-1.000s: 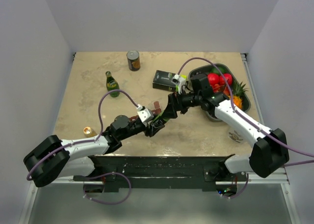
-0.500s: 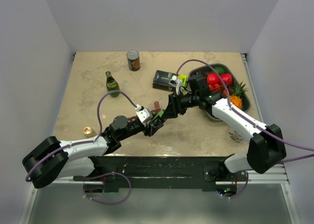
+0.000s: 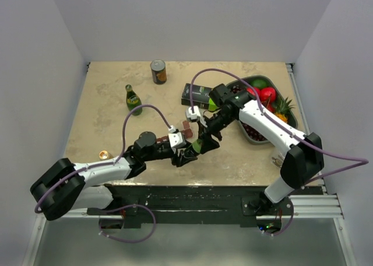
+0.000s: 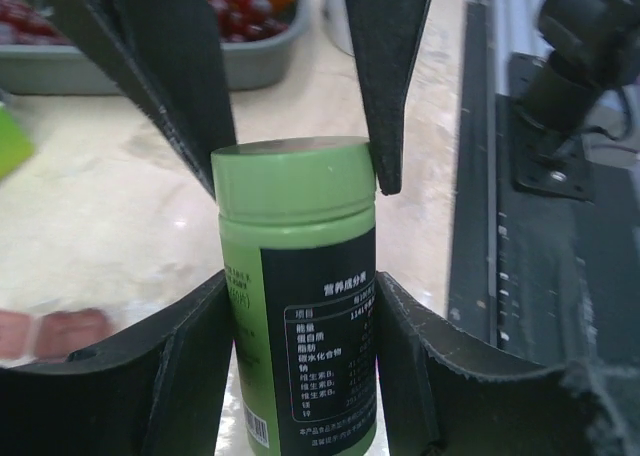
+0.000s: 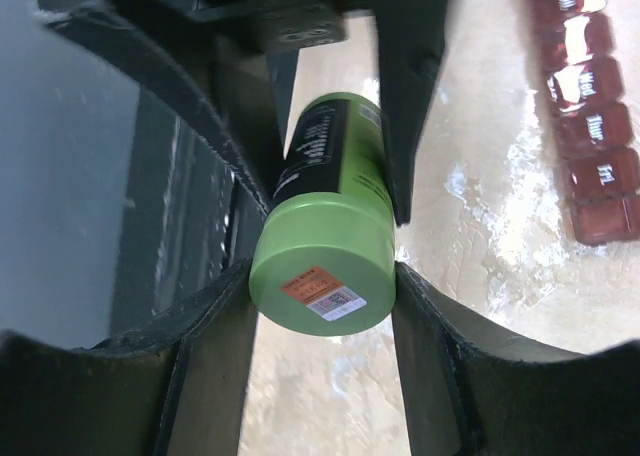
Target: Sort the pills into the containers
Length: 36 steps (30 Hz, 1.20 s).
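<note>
L gripper (image 4: 300, 288) clamps green pill bottle (image 4: 310, 366) steady while R gripper (image 5: 322, 274) pinches its lid (image 5: 322, 296), prob to unscrew it & fill maroon compartment strip (image 5: 590, 126).

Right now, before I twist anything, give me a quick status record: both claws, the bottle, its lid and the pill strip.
left claw: closed on the body of the green bottle
right claw: closed on the lid
lid: on the bottle
bottle: held between both claws
maroon pill strip: lying on the table, apart from both claws
</note>
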{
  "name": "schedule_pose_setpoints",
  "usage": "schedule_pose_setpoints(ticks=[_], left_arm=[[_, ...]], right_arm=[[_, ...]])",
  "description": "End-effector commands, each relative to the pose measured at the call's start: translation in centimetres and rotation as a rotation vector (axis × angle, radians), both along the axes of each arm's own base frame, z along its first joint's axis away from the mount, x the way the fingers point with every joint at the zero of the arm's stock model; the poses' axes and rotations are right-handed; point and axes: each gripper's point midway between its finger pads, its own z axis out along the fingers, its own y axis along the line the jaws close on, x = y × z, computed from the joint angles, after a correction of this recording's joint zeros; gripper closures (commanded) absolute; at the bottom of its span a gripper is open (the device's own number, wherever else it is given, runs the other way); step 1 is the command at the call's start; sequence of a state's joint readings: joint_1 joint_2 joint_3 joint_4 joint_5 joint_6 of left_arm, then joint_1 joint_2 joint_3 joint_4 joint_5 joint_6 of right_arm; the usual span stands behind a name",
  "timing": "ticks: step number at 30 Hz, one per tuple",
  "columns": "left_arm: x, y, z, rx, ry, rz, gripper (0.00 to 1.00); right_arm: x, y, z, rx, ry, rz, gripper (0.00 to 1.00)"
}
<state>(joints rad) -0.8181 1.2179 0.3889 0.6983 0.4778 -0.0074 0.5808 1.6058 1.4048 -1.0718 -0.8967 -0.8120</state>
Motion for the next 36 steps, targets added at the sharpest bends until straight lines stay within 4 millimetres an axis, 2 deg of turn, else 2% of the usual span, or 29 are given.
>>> schedule_pose_setpoints(ticks=[1, 2, 3, 6, 8, 9, 11, 12, 14, 16, 21, 23, 25, 26, 27, 30, 36], left_arm=[[-3.0, -2.5, 3.0, -0.066, -0.069, -0.255, 1.0], [-3.1, -2.6, 2.7, -0.061, -0.062, -0.261, 1.0], [-3.1, -2.6, 2.5, -0.058, -0.058, -0.263, 1.0], [-2.7, -2.5, 2.6, -0.066, -0.068, -0.241, 1.0], [-2.2, -2.5, 2.9, -0.074, -0.08, -0.217, 1.0], [-2.1, -2.4, 2.9, -0.075, -0.084, -0.209, 1.0], [-1.8, -2.3, 3.2, -0.079, -0.098, -0.191, 1.0], [-1.8, -2.2, 3.1, -0.079, -0.1, -0.187, 1.0], [-1.6, -2.0, 3.5, -0.08, -0.117, -0.167, 1.0], [-1.6, -1.7, 3.2, -0.072, -0.117, -0.159, 1.0], [-0.7, -1.3, 3.5, -0.075, -0.119, -0.094, 1.0], [0.1, -1.0, 4.2, -0.096, -0.12, -0.037, 1.0], [0.3, -0.8, 4.5, -0.113, -0.122, -0.009, 1.0], [0.5, -0.7, 5.3, -0.156, -0.103, 0.011, 1.0], [0.4, -0.6, 5.1, -0.164, -0.092, 0.021, 1.0], [0.8, -0.3, 5.5, -0.203, -0.07, 0.062, 1.0], [1.2, -0.4, 5.6, -0.22, -0.052, 0.08, 1.0]], right_arm=[[-5.3, 2.5, 4.4, 0.197, -0.162, 0.314, 0.96], [-4.5, 2.7, 3.8, 0.17, -0.244, 0.31, 0.96], [-4.4, 2.5, 4.5, 0.168, -0.298, 0.294, 0.99], [-3.5, 2.7, 4.7, 0.151, -0.397, 0.268, 0.99], [-3.2, 2.8, 4.8, 0.149, -0.4, 0.251, 0.91], [-3.3, 2.8, 4.7, 0.144, -0.382, 0.231, 0.68], [-3.2, 3.0, 4.6, 0.151, -0.37, 0.21, 0.35], [-3.3, 3.1, 4.6, 0.145, -0.342, 0.182, 0.12], [-3.3, 3.1, 5.4, 0.158, -0.338, 0.157, 0.02], [-3.4, 3.1, 6.6, 0.185, -0.307, 0.127, 0.01], [-1.7, 2.7, 9.4, 0.253, -0.163, -0.049, 0.01], [-0.6, 2.8, 8.9, 0.251, -0.12, -0.142, 0.01], [-0.7, 2.7, 8.7, 0.239, -0.057, -0.215, 0.01], [-0.2, 2.8, 7.9, 0.234, -0.053, -0.253, 0.01], [0.4, 2.6, 7.5, 0.215, -0.056, -0.304, 0.01], [1.5, 2.3, 6.6, 0.184, -0.091, -0.373, 0.02], [2.6, 2.4, 6.4, 0.173, -0.115, -0.422, 0.04]])
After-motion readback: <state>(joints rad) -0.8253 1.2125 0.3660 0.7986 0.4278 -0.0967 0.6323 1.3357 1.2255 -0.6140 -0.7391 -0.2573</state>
